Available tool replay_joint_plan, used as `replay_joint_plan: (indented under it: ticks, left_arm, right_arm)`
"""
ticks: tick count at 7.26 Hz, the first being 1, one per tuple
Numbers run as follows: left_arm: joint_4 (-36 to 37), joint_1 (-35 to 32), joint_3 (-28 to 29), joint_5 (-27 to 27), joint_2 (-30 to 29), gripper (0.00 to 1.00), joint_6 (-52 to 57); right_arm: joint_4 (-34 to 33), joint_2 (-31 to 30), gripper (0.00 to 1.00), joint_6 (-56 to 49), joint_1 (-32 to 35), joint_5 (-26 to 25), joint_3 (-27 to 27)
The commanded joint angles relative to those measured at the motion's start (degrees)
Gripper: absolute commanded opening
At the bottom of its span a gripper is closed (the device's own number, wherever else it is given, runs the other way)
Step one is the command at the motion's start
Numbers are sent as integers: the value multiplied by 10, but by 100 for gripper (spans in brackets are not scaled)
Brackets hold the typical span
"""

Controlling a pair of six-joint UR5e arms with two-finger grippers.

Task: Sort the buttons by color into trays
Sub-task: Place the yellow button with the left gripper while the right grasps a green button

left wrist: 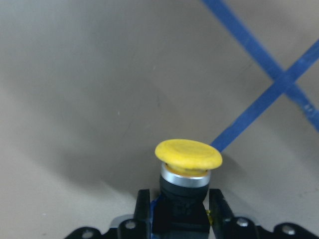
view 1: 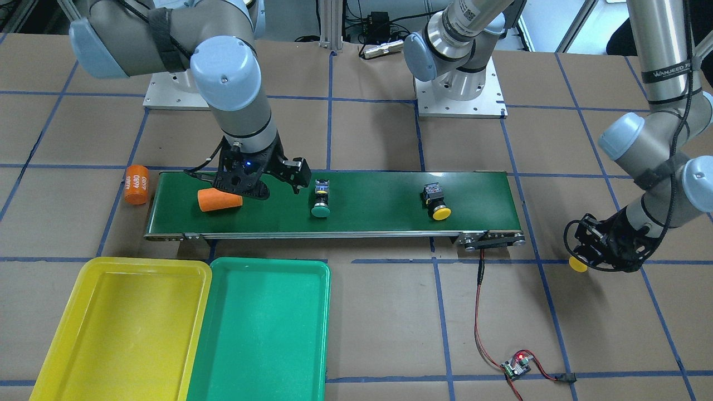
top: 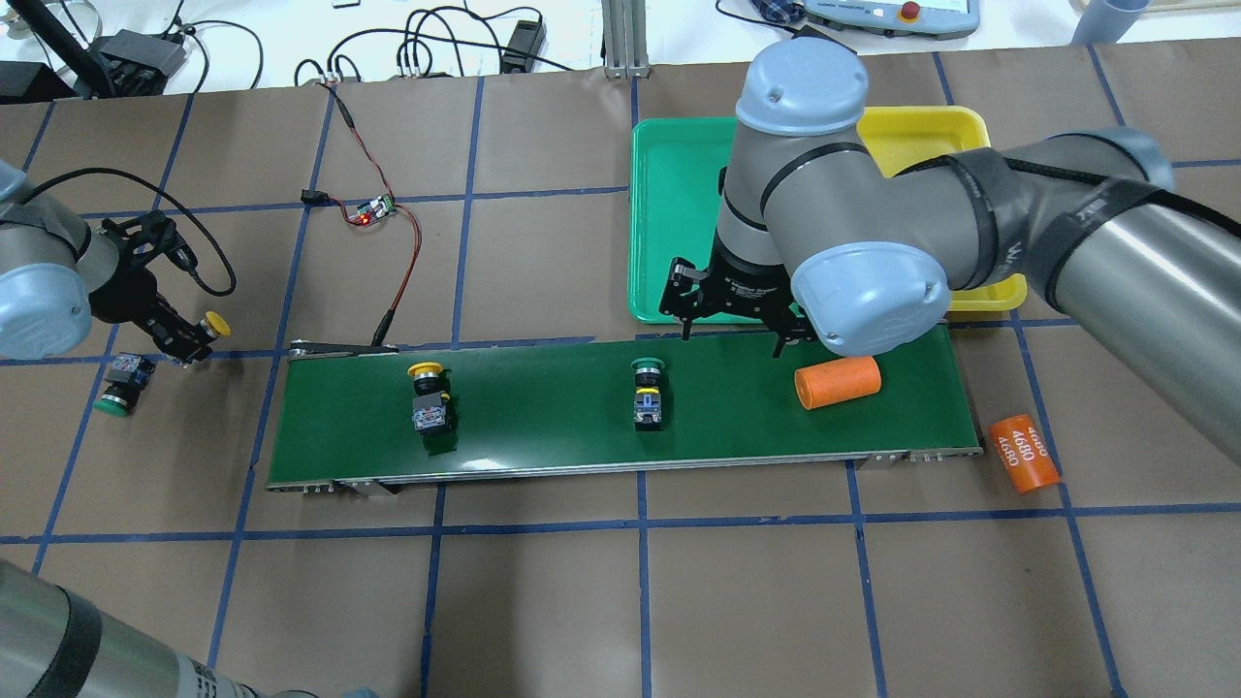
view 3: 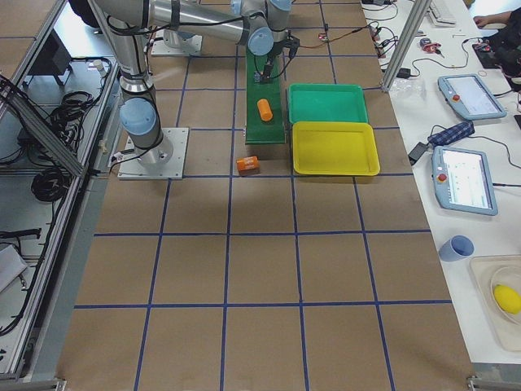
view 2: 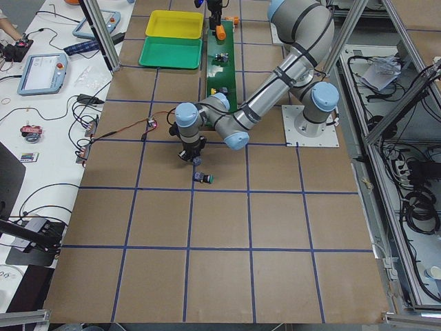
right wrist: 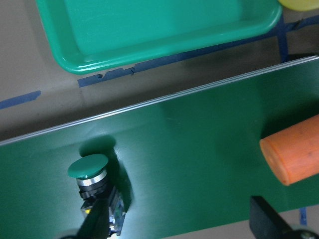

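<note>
My left gripper (top: 190, 339) is shut on a yellow-capped button (left wrist: 188, 155) and holds it just over the table, off the belt's left end; it also shows in the front view (view 1: 582, 260). A green-capped button (top: 121, 383) lies on the table beside it. On the belt lie a yellow button (top: 428, 396) and a green button (top: 647, 393). My right gripper (top: 729, 334) is open and empty over the belt's far edge, between the green button (right wrist: 92, 172) and an orange cylinder (right wrist: 294, 154). The green tray (view 1: 262, 328) and the yellow tray (view 1: 120, 328) are empty.
The dark-green conveyor belt (view 1: 379, 214) runs across the table's middle. One orange cylinder (top: 837, 382) lies on its right end. Another, printed "4680" (top: 1024, 453), lies on the table past that end. A small circuit board (top: 373, 209) with red wires lies beyond the belt.
</note>
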Motion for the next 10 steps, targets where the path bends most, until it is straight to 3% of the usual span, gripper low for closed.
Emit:
replay_joint_plan:
  ticks: [1, 2, 3, 5, 6, 7, 8, 9, 10]
  left_arm:
    - [-94, -47, -14, -17, 73, 0, -53]
    - [-125, -62, -17, -23, 100, 0, -190]
    - [-154, -73, -27, -78, 121, 0, -312]
    - [-156, -113, -42, -76, 142, 0, -572]
    - [-158, -147, -52, -69, 149, 0, -723]
    - [-152, -177, -82, -45, 158, 0, -879]
    - [-146, -190, -118, -42, 167, 0, -884]
    - [-134, -191, -141, -46, 174, 0, -890]
    - [-134, -196, -149, -48, 182, 0, -891]
  right_arm:
    - [-30, 37, 100, 40, 40, -4, -1]
    - [-29, 39, 100, 43, 42, -2, 0]
    - [-26, 44, 100, 43, 42, -1, 0]
    - [-25, 64, 100, 42, 43, -4, 1]
    - [-24, 67, 89, 41, 43, -9, 1]
    - [-22, 67, 58, 41, 42, -12, 12]
    - [-22, 67, 24, 42, 42, -12, 19]
    - [-22, 65, 1, 41, 42, -12, 17]
    - [-20, 60, 0, 38, 37, -13, 16]
